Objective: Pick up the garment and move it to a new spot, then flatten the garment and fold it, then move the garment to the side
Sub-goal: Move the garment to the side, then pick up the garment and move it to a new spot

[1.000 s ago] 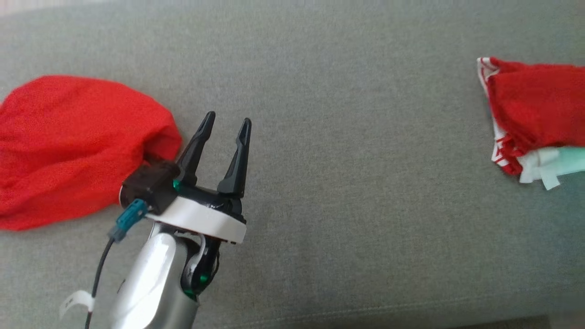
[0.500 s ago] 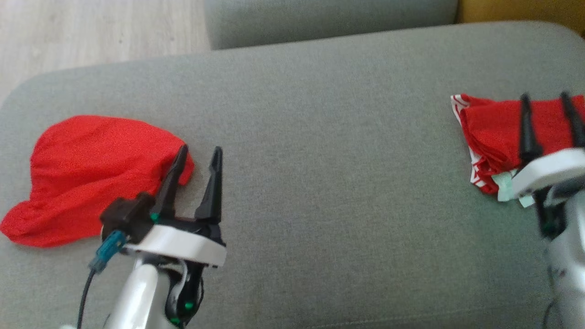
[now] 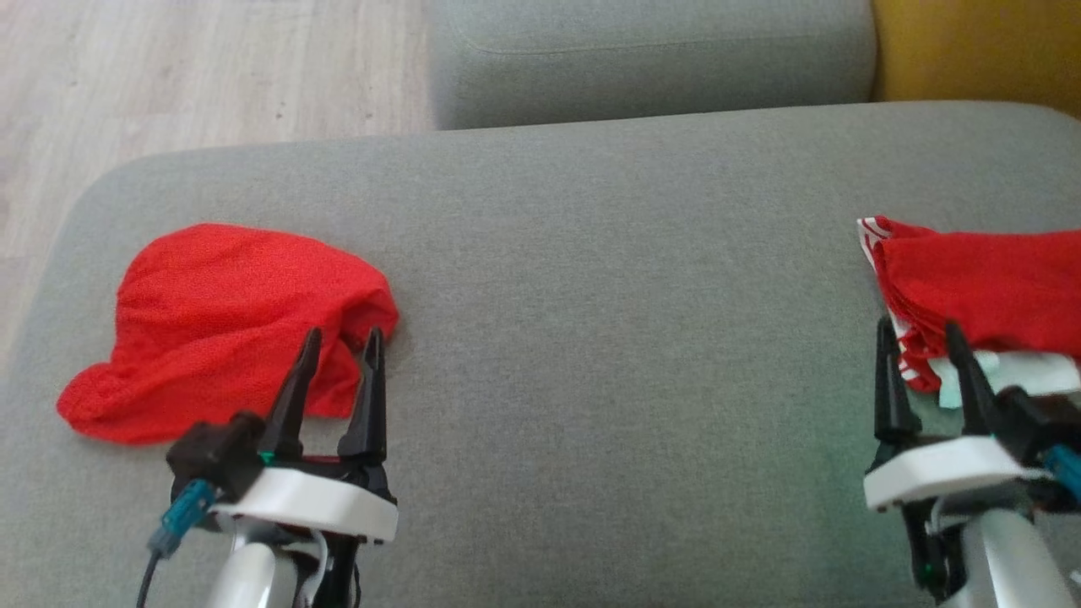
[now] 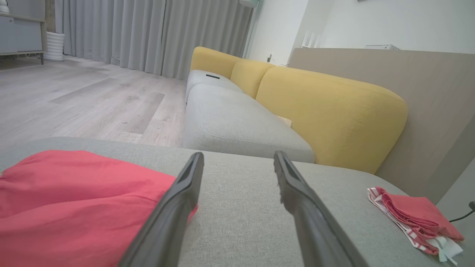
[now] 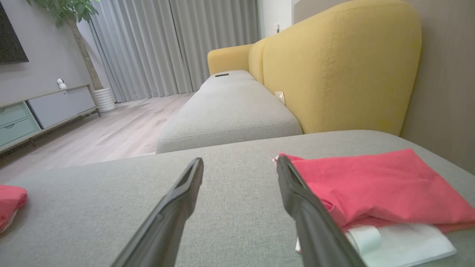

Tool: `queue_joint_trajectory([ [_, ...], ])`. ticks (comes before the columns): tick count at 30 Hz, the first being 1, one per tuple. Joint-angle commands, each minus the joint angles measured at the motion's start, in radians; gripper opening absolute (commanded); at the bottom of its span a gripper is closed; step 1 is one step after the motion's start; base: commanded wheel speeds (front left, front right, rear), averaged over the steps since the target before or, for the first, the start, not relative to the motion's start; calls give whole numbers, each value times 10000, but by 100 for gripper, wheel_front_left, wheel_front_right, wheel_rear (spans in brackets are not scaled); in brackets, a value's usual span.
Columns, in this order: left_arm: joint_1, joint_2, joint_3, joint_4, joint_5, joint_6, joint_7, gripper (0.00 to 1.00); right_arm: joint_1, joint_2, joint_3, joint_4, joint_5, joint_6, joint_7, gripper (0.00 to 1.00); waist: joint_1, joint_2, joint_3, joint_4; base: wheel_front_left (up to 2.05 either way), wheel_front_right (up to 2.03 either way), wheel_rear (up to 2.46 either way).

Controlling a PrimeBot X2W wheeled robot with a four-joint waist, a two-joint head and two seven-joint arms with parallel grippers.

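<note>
A crumpled red garment (image 3: 220,312) lies on the left part of the grey sofa cushion (image 3: 608,338). My left gripper (image 3: 344,333) stands open at the garment's right lower edge, its fingertips over the cloth's rim in the head view. In the left wrist view the garment (image 4: 74,200) lies left of the open left gripper (image 4: 238,154), behind its left finger. My right gripper (image 3: 918,325) is open at the lower right, with nothing between its fingers. The right wrist view has the right gripper (image 5: 240,159) above bare cushion and the garment (image 5: 9,200) at the far left edge.
A folded stack (image 3: 988,287) of red cloth over striped and white pieces lies at the cushion's right, just right of the right gripper. A second grey seat (image 3: 650,59), a yellow backrest (image 4: 326,111) and wooden floor (image 3: 194,76) lie beyond.
The head camera has moved, so the far seat and floor have come into view. The right gripper has entered at the lower right. The left gripper now sits at the garment's right edge, still open.
</note>
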Motion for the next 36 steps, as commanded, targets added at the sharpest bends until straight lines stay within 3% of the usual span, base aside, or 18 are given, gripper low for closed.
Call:
queue_joint_trajectory([
  [1,-245,28,350,-373,-1,-8,-59,100,-43,60,145,-512,-70,-9,-59,100,1,-1,-32,115,0,0,0],
  [29,-49,28,107,-271,182,-6,-59,100,625,274,263,-984,20,-9,-194,100,1,-1,-59,300,0,0,0],
  [36,-66,28,257,-121,239,124,-59,100,701,274,637,-932,99,-9,-97,100,1,-1,-171,701,0,0,0],
])
